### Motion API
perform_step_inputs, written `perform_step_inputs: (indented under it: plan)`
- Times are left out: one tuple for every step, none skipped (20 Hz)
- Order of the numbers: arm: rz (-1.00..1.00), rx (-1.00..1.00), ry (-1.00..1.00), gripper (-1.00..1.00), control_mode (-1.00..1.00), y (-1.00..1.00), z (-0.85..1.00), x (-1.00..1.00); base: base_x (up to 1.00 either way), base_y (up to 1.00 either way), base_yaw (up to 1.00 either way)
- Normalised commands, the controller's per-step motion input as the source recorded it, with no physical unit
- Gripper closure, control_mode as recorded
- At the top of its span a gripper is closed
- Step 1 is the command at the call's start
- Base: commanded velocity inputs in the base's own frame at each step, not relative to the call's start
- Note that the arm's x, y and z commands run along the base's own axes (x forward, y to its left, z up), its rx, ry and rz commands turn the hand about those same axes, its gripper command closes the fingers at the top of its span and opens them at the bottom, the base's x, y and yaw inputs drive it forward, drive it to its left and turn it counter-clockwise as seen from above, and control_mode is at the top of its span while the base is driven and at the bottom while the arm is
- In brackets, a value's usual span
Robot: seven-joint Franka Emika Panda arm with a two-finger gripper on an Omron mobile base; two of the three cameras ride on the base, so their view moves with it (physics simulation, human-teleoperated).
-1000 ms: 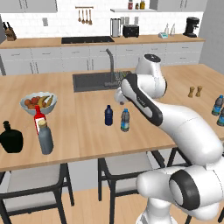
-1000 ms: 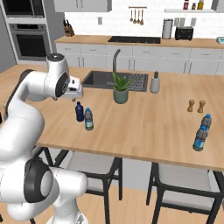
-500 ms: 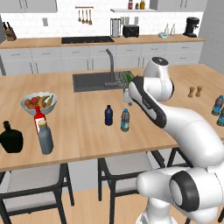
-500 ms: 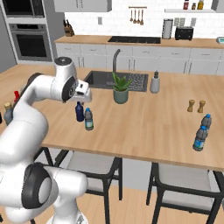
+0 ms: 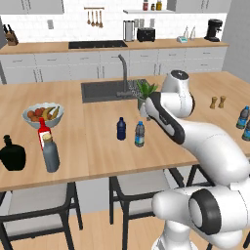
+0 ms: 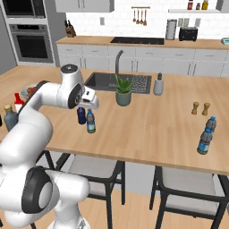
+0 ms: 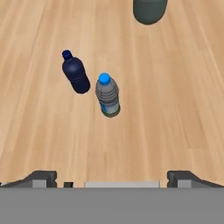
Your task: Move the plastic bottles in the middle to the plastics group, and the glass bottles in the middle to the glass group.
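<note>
Two bottles stand close together mid-counter: a dark navy glass bottle (image 5: 121, 128) (image 6: 81, 115) (image 7: 75, 73) and a clear pale-blue plastic bottle (image 5: 139, 134) (image 6: 91, 121) (image 7: 107, 95). My gripper (image 6: 91, 104) (image 7: 112, 178) hovers above them, open and empty, looking down on both. The plastics group (image 5: 243, 117) (image 6: 206, 134) stands at the counter's far right. At the left, the dark grey cork-topped glass bottle (image 5: 50, 154) (image 6: 9, 117) stands beside the red bottle (image 5: 44, 131) (image 6: 18, 102) and the squat black bottle (image 5: 12, 155) of the glass group.
A potted plant (image 5: 146, 93) (image 6: 123, 91) (image 7: 149, 9) stands just behind the two bottles, by the sink (image 5: 105, 90). A pump dispenser (image 6: 158, 85), salt and pepper shakers (image 5: 218, 102) and a fruit bowl (image 5: 43, 114) also sit on the counter.
The arm has swung to the right, bringing the hand over the two middle bottles. The gripper stays open, and no bottle has moved.
</note>
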Motion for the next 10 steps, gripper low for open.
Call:
perform_step_inputs:
  plan:
    - [-0.01, -0.01, 0.00, -1.00, -1.00, 0.00, -0.26, 0.41, 0.00, 0.00, 0.00]
    - [-0.02, -0.03, 0.00, -1.00, -1.00, 0.00, -0.29, 0.40, 0.00, 0.00, 0.00]
    - [-0.02, -0.03, 0.00, -1.00, -1.00, 0.00, -0.27, 0.45, 0.00, 0.00, 0.00]
    - [-0.01, -0.02, 0.00, -1.00, -1.00, 0.00, -0.26, 0.48, 0.00, 0.00, 0.00]
    - [0.00, -0.01, 0.00, -1.00, -1.00, 0.00, -0.26, 0.54, 0.00, 0.00, 0.00]
    - [0.00, 0.00, 0.00, -1.00, -1.00, 0.00, -0.26, 0.50, 0.00, 0.00, 0.00]
    - [0.00, -0.01, 0.00, -1.00, -1.00, 0.06, -0.26, 0.47, 0.00, 0.00, 0.00]
    - [0.00, -0.01, 0.00, -1.00, -1.00, 0.06, -0.26, 0.34, 0.00, 0.00, 0.00]
    - [0.00, -0.01, 0.00, -1.00, -1.00, 0.16, -0.21, 0.29, 0.00, 0.00, 0.00]
    - [0.00, 0.00, 0.00, -1.00, -1.00, 0.11, -0.20, 0.25, 0.00, 0.00, 0.00]
